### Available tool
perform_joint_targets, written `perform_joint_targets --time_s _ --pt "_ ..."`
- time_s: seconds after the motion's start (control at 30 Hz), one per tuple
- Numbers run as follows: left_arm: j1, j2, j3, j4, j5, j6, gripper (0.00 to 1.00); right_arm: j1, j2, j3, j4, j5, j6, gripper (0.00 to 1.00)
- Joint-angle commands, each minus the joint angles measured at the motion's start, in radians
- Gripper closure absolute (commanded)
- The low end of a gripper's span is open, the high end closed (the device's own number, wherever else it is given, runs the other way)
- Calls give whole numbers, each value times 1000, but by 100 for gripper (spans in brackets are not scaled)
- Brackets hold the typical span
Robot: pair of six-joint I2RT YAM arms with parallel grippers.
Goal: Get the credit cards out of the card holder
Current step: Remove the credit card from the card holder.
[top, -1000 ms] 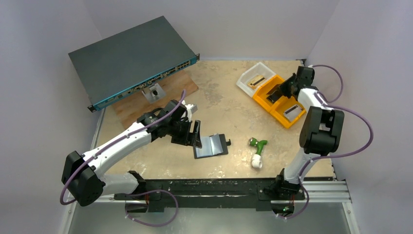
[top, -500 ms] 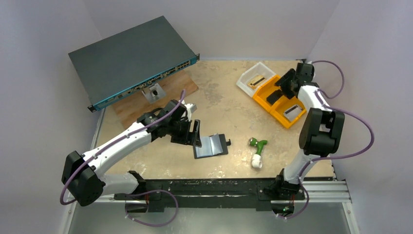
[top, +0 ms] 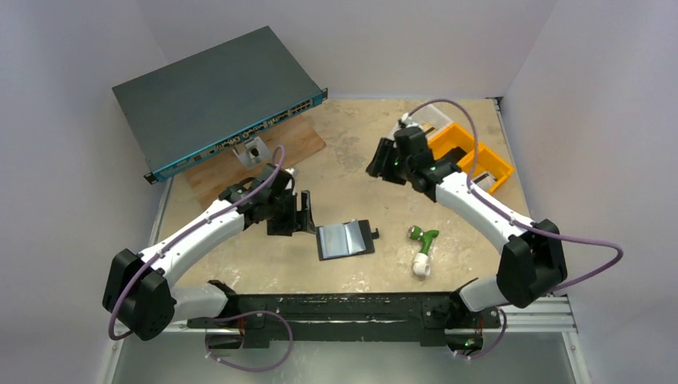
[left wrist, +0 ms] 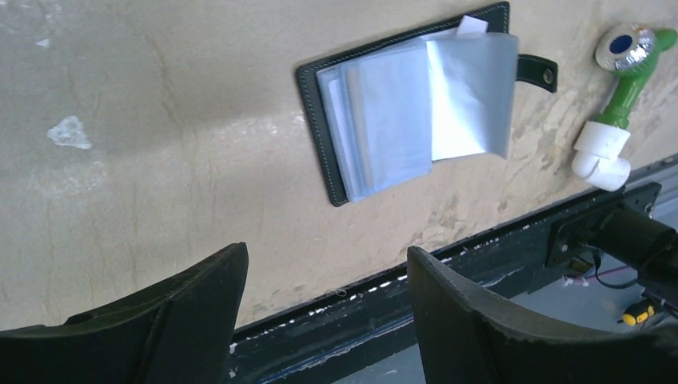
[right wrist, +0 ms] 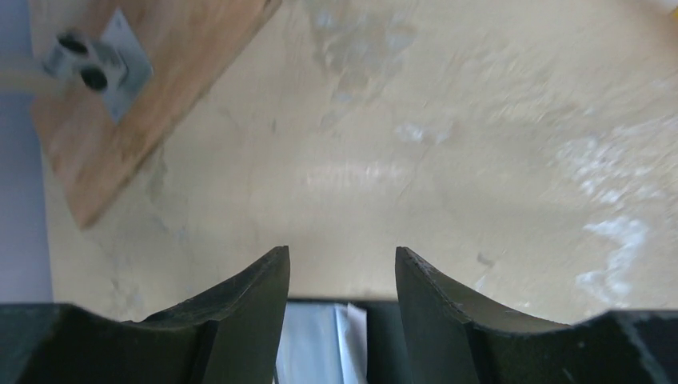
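Table: tan, mottled top with pale scuffs.
Card holder: black, lying unfolded flat at the near middle of the table, its snap strap sticking out on the right side.
Plastic sleeves: pale blue-grey, glossy, stacked and fanned inside the unfolded holder; none lies on the table apart from it.
Left gripper: just left of the holder and not touching it; jaws wide apart with nothing between them, only bare table and the near rail behind the gap in the left wrist view.
Right gripper: over the middle of the table, far of the holder and well apart from it; fingers parted, nothing gripped, bare table beyond them in the right wrist view.
Green-and-white fitting: on the table right of the holder, near the front edge, apart from it.
Network switch: far left, dark grey, tilted, its port row facing the table.
Wooden board: far left, partly under the switch, with a small metal bracket on it.
Orange bins: far right, partly hidden behind the right arm.
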Motion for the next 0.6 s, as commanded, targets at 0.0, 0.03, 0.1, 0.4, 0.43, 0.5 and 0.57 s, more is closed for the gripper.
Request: perform_joint_targets --time_s 0.0,0.03,0.1,0.4,0.43,0.5,0.57 --pt "39 3 -27 29 -35 -37 28 143 -23 -59 -8 58 43 50" --pt "44 7 -33 34 -37 -43 28 182 -26 -70 -3 48 48 51" --pt "51 12 -43 44 -36 -55 28 267 -23 -81 -11 65 47 51" --pt "57 36 -60 64 -38 -89 28 460 87 -108 -11 109 63 51" --pt "58 36 -61 64 -40 -91 28 465 98 -109 -10 111 64 51" --pt "58 37 -57 65 -40 -94 28 472 112 -113 -4 123 64 51" --pt "58 40 -57 66 -37 -95 29 472 128 -116 -1 125 60 50"
